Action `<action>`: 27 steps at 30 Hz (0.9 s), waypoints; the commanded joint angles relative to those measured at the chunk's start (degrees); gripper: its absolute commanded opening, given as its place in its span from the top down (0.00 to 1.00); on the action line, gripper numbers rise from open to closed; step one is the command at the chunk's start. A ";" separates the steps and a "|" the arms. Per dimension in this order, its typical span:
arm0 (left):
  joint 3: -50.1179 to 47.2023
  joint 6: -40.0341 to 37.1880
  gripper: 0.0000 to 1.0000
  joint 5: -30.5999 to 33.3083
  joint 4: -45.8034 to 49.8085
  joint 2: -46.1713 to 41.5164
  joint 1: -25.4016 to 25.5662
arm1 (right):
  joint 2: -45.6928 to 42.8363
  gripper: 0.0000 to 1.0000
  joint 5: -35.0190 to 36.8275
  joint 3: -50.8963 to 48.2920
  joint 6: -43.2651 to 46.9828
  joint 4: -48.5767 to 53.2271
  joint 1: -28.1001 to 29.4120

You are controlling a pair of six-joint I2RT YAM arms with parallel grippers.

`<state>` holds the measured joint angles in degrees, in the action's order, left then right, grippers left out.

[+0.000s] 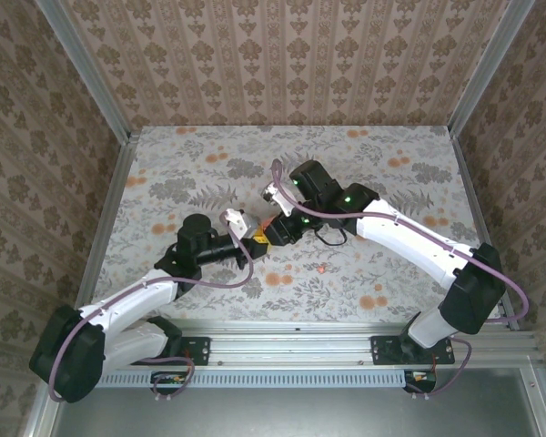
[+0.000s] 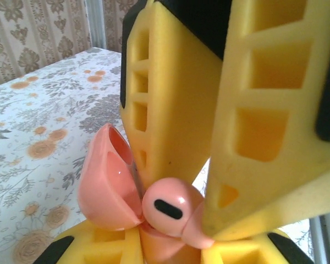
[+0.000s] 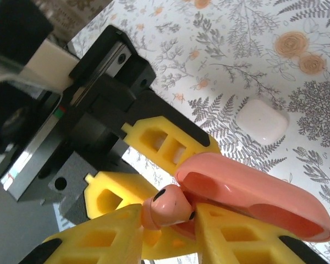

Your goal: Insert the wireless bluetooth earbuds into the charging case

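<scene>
Coral charging case [image 2: 158,246], left wrist view: body clamped between the yellow fingers of the left end effector [image 2: 170,253] at the bottom of the picture, with its lid [image 2: 106,190] hinged open to the left.
Coral earbud [image 2: 169,207], left wrist view: pinched in the tips of the right end effector [image 2: 182,204], which reaches in from above. It sits at the mouth of the case, just beside the open lid.
Right wrist view: the bud is gripped narrowly between the right end effector's fingertips. Beyond it the left end effector's fingers hold the case, whose lid spreads to the right.
White case [image 3: 262,121], right wrist view: closed, lying on the floral counter [image 3: 297,33], well apart from the work.
Top view: both end effectors meet tip to tip mid-counter. A red speck [image 1: 323,269] lies near them, too small to identify.
Step in hand: by my reading, setting the coral bud into its socket; it does not look seated yet.
Next move calls for: a short, straight press with the bud aligned to its well, a steady left grip, then letting go without dragging the bud out.
</scene>
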<state>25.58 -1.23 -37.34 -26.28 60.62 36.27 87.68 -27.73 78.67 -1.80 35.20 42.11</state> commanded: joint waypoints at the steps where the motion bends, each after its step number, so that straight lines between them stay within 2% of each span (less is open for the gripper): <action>1: 2.22 1.17 0.96 -5.83 -1.33 -1.40 -0.68 | -1.29 0.69 -2.36 1.38 8.68 3.94 -0.97; 7: 3.13 1.89 0.96 -8.51 -0.70 -1.22 -1.03 | -2.14 0.67 -3.17 1.57 15.47 5.16 -1.32; 13: 2.99 1.76 0.95 -6.63 -0.39 -1.47 -1.13 | -4.63 0.59 -4.27 1.45 14.45 4.76 -2.23; 22: 2.04 1.50 0.95 -1.94 -0.71 -1.63 -1.20 | -12.85 0.55 -3.34 -3.51 3.02 -3.47 -2.38; 27: 1.49 1.17 0.95 0.15 -0.62 -2.00 -1.20 | -14.17 0.58 5.54 -4.23 -8.58 -4.16 -1.54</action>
<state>26.79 -0.03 -38.68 -25.69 60.18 35.53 74.17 -28.12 75.55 -1.61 32.71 40.03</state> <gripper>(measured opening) 0.208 0.423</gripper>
